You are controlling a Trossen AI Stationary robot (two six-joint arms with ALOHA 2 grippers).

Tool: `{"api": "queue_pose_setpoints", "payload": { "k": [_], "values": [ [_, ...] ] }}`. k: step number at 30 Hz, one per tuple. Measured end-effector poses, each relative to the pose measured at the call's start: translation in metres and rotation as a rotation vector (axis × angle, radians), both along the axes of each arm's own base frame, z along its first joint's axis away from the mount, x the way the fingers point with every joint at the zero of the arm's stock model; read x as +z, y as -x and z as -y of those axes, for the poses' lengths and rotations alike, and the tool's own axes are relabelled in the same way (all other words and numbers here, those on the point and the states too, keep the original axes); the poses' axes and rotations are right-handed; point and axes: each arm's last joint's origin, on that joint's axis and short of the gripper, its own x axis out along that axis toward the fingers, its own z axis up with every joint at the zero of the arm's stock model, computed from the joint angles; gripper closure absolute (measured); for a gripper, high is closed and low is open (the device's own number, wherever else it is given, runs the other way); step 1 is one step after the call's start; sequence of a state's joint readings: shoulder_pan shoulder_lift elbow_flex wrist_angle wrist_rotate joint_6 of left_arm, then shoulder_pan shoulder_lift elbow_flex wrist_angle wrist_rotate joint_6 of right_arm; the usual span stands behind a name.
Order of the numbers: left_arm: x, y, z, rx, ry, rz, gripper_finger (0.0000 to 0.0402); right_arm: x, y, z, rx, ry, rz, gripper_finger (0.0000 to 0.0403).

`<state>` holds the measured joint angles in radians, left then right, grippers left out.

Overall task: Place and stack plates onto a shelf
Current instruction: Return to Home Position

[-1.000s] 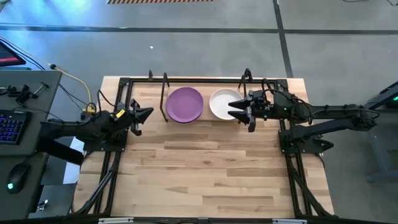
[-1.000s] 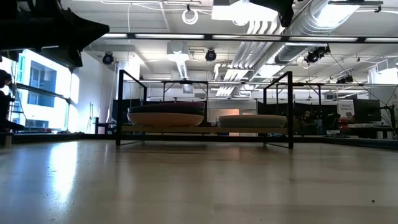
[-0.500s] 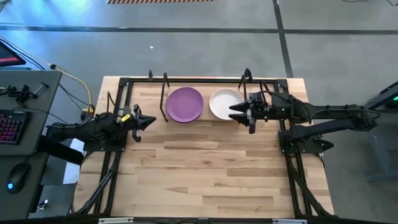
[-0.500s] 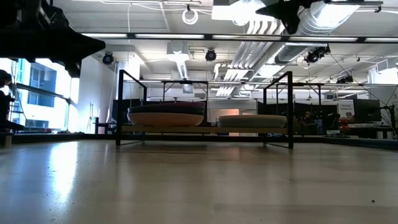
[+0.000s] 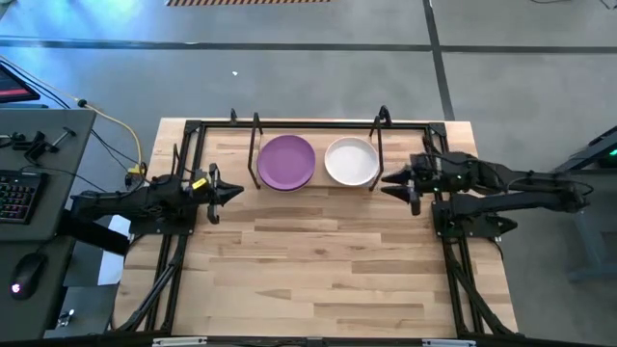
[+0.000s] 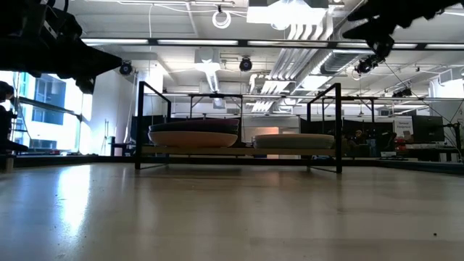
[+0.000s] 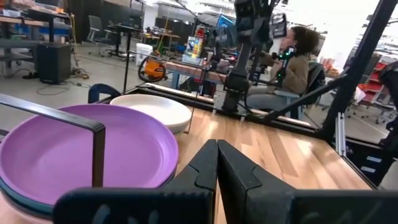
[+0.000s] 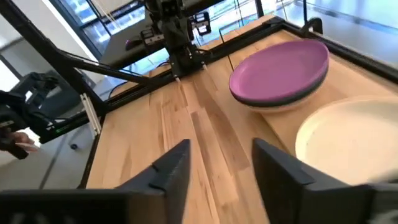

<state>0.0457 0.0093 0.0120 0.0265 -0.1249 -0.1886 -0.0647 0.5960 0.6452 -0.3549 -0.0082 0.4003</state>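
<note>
The shelf (image 5: 318,123) stands at the table's far middle. On its left half lies a stack with a purple plate (image 5: 286,162) on top; teal and pink rims (image 7: 25,200) show beneath it. On its right half lies a white plate (image 5: 351,161). My right gripper (image 5: 388,180) hovers open just right of the white plate (image 8: 348,140), touching nothing. My left gripper (image 5: 231,192) is shut and empty, left of the shelf, pointing level toward the purple plate (image 7: 81,149).
The bare wooden tabletop (image 5: 318,270) lies open in front of the shelf. The shelf's black rod posts (image 6: 338,127) rise beside the plates. A desk with a keyboard (image 5: 14,198) stands left of the table. A seated person (image 7: 297,65) is in the room beyond.
My right gripper has drawn back from over the white plate toward the table's right edge and sunk a little, its fingers now somewhat closer together. My left gripper has sunk slightly and tipped level, staying shut. The plates have not moved.
</note>
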Motion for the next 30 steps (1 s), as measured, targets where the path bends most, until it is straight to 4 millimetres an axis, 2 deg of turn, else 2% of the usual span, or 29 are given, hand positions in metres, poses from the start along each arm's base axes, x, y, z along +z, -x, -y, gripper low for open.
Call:
{"api": "queue_pose_setpoints", "payload": {
  "k": [8, 12, 20, 30],
  "values": [
    [0.0, 0.0, 0.0, 0.0, 0.0, 0.0, 0.0401, -0.053, 0.032, -0.003, 0.034, -0.01, 0.194, 0.0391],
    [0.0, 0.0, 0.0, 0.0, 0.0, 0.0, 0.0401, -0.069, 0.039, -0.004, 0.05, 0.027, 0.284, 0.0385],
    [0.0, 0.0, 0.0, 0.001, 0.0, 0.0, 0.0401, -0.092, 0.047, -0.005, 0.078, 0.11, 0.387, 0.0398],
    [0.0, 0.0, 0.0, 0.002, 0.0, -0.004, 0.0401, -0.118, 0.039, -0.006, 0.134, 0.111, 0.421, 0.0402]
  ]
}}
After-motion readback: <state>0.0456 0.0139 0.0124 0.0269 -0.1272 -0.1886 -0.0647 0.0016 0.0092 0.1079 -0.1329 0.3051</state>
